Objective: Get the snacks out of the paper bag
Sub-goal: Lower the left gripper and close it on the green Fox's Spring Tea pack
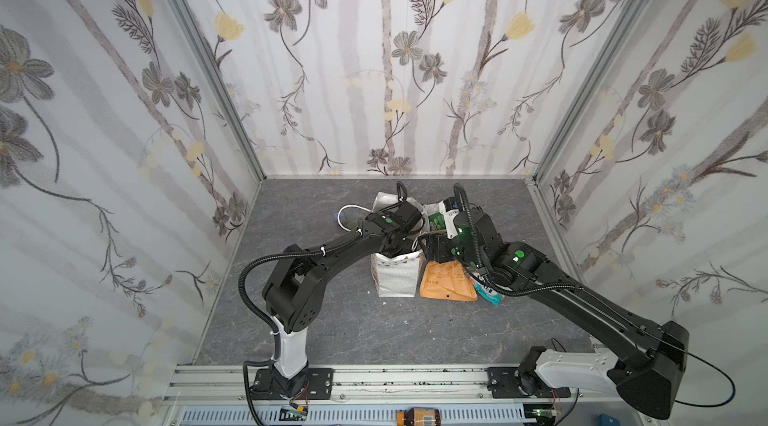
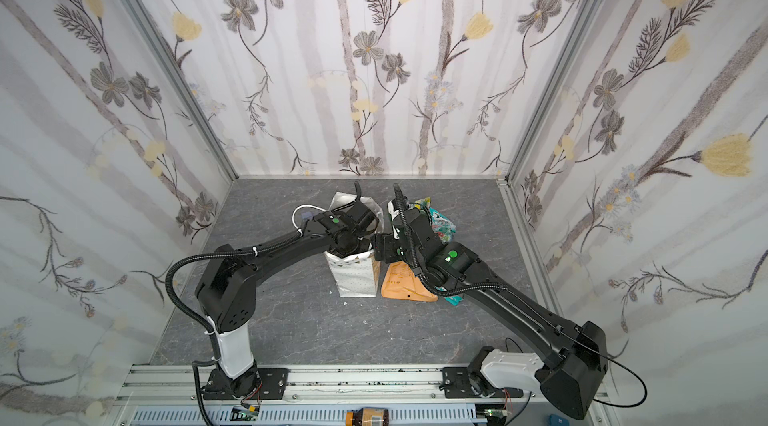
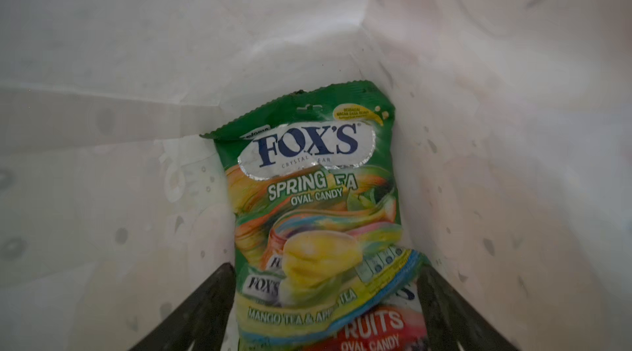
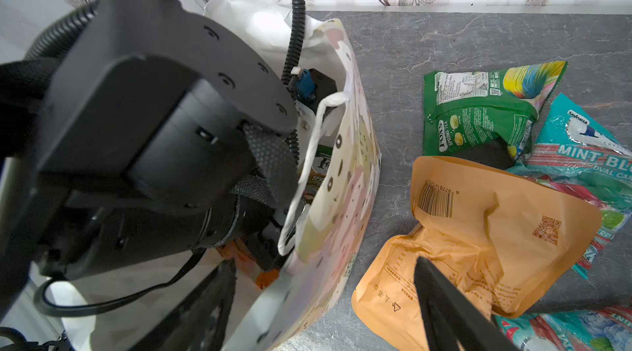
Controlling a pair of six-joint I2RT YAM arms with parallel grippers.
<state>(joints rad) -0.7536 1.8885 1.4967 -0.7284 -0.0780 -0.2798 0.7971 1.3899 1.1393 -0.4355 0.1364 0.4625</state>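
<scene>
The left gripper (image 3: 325, 265) is down inside the paper bag (image 3: 136, 127). Its jaws are spread open, with the lower end of a FOX'S packet (image 3: 307, 178) between the fingers (image 3: 212, 298); whether they touch it I cannot tell. That green packet, lettered SPRING TEA, rests against the bag's white inner wall and overlaps a FRUITS packet (image 3: 372, 328) beneath it.

The right gripper (image 4: 321, 263) is wide open and holds nothing. It straddles the bag's side wall (image 4: 342, 195) at the rim: one blurred finger looks to be on the inner side, and the other is outside, above the orange pouch (image 4: 478, 246).

In both top views the bag (image 1: 397, 278) stands upright near the middle of the table (image 1: 316, 320), with the left arm reaching into its mouth and a white cord handle (image 1: 345, 212) hanging out on its left.

The other snacks are out on the table to the bag's right:
- The orange pouch (image 1: 446, 282) lies crumpled just beside the bag.
- A green packet (image 4: 478, 109) lies back side up beyond the pouch.
- A mint packet (image 4: 581, 161) lies partly under both.
- A teal packet (image 1: 486, 291) lies at the pouch's right edge, under the right arm
</scene>
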